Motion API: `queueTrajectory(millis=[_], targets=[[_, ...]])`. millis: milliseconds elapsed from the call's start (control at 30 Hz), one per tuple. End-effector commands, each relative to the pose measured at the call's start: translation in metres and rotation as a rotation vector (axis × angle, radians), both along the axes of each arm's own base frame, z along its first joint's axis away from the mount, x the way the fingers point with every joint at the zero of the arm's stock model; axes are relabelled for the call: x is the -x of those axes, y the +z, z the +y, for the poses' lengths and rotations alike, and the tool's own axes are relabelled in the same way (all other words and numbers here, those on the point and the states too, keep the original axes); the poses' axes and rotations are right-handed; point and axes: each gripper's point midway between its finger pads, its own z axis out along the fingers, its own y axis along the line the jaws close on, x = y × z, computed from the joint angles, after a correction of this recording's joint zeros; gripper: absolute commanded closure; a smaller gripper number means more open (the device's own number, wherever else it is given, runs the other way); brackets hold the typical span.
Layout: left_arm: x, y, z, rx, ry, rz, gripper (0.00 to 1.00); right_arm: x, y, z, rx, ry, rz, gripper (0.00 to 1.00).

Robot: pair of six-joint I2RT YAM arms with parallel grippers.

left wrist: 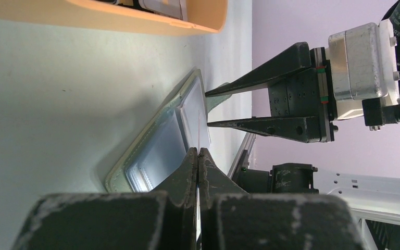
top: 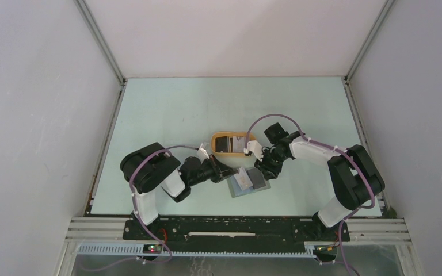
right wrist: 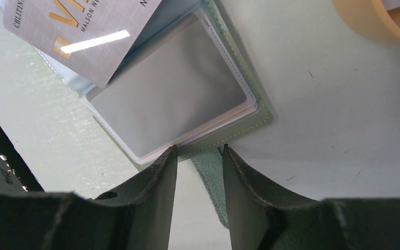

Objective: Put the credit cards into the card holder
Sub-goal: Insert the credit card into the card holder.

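The top external camera hangs high above and behind the arm bases, which sit at 6 o'clock, and looks down from afar on the whole worktop (top: 167, 115). The left wrist camera skims low over that surface, rolled sideways, close to the card holder (left wrist: 156, 151) — the right gripper (left wrist: 207, 109) enters from 3 o'clock. The right wrist camera stares almost straight down, very near, its own fingers (right wrist: 161, 177) at 6 o'clock. All three share the card holder and the orange tray (top: 214, 144) rim.
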Motion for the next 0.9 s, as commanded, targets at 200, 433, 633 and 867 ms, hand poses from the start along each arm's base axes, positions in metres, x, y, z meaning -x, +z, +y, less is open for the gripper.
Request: queueTrajectory(millis=[200, 433, 633, 867], targets=[[-0.006, -0.004, 0.001, -0.037, 0.015, 0.006, 1.00, -0.006, 0.000, 0.004, 0.013, 0.002, -0.012, 0.54], [-0.007, -0.006, -0.004, -0.045, 0.004, 0.012, 1.00, -0.006, 0.000, 0.004, 0.014, 0.002, -0.014, 0.54], [-0.007, -0.007, -0.009, -0.051, -0.005, 0.017, 1.00, -0.005, 0.000, 0.005, 0.013, 0.002, -0.013, 0.54], [-0.008, -0.008, -0.014, -0.058, -0.018, 0.018, 1.00, -0.006, 0.000, 0.005, 0.014, 0.002, -0.015, 0.54]])
